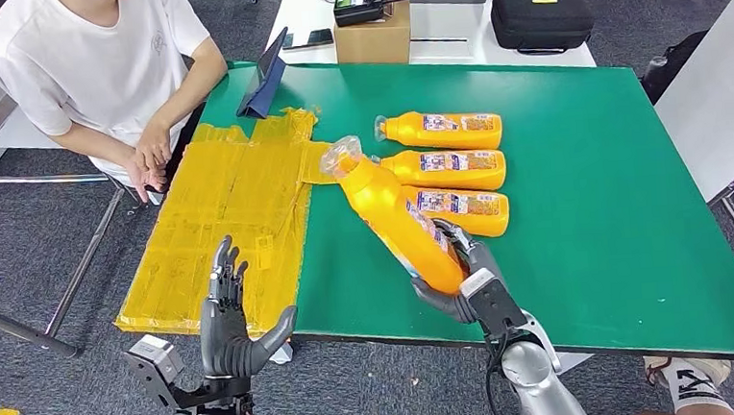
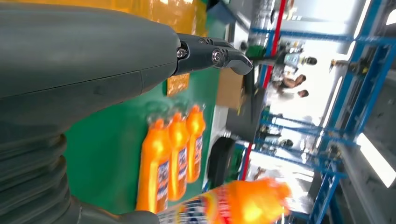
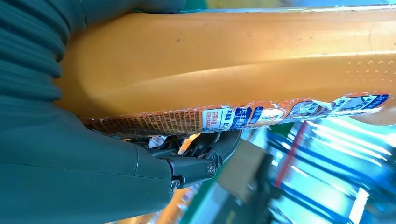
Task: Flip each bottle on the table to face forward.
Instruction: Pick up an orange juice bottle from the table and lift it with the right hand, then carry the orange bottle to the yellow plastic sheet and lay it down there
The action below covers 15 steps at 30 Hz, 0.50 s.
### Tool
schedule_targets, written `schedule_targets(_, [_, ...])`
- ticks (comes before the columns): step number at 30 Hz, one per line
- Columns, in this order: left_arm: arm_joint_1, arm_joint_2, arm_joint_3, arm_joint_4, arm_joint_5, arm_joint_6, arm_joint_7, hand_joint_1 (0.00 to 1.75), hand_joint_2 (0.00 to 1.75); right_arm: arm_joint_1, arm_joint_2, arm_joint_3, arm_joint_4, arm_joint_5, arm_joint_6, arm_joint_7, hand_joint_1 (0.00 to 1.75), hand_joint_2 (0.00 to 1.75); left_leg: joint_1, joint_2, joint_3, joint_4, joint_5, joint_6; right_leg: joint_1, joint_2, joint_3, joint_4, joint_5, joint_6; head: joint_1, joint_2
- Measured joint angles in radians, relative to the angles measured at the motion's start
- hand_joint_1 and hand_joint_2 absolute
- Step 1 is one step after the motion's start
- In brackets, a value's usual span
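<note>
At the far left a person [image 1: 104, 60] in a white shirt is sitting beside the green table [image 1: 632, 201], hands resting near its corner. A sheet of crumpled yellow plastic film [image 1: 229, 216] is lying over the table's left end and hanging past its near edge. Just in front of that film the robot's left hand [image 1: 231, 322] is hovering with its fingers spread apart and upright, holding nothing. A dark tablet [image 1: 264, 79] is leaning at the table's far edge beyond the film.

Toward the middle, the right hand [image 1: 464, 279] is gripping the base of an orange bottle [image 1: 398, 220], its fingers wrapping the lower body; the bottle is lifted off the table and tilting away to the left, its plastic-wrapped cap end pointing toward the film. Just beyond it three more orange bottles are lying on their sides in a row, labels up, caps to the left: the far bottle [image 1: 440, 129], the middle bottle [image 1: 447, 167] and the near bottle [image 1: 464, 209].

A cardboard box [image 1: 372, 36] and a black case [image 1: 541, 16] are sitting on the white table behind.
</note>
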Motion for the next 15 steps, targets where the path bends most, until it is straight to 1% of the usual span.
schedule_targets(4, [0.004,0.01,-0.039,0.022,-0.033,-0.06,0.01,0.0,1.75,0.034,0.03,-0.012,-0.079,-0.002,-0.005,-0.042,1.75,1.75,0.0,0.001,0.0,0.0,0.0,0.0,0.0,0.0,-0.001,0.0,0.0,0.0,0.0,0.0])
schedule_targets(7, [0.004,0.017,-0.072,0.048,-0.032,-0.107,0.014,0.0,1.75,0.054,0.04,0.005,-0.128,0.05,0.002,-0.062,1.75,1.75,0.0,0.001,-0.001,0.0,0.0,0.0,0.0,0.0,-0.001,0.0,0.0,0.0,0.0,0.0])
schedule_targets(12, [-0.013,0.028,-0.122,0.083,0.051,-0.269,0.014,0.0,1.75,0.063,0.049,0.102,-0.165,0.17,-0.001,-0.112,1.75,1.75,0.0,0.001,-0.001,0.0,0.0,0.0,0.0,0.0,-0.002,0.0,0.0,0.0,0.0,0.0])
schedule_targets(15, [-0.034,0.031,-0.143,0.094,0.082,-0.333,0.023,0.0,1.75,0.055,0.043,0.183,-0.164,0.231,0.004,-0.159,1.75,1.75,0.0,0.001,-0.001,0.0,0.0,0.0,0.0,0.0,-0.001,0.0,0.0,0.0,0.0,0.0])
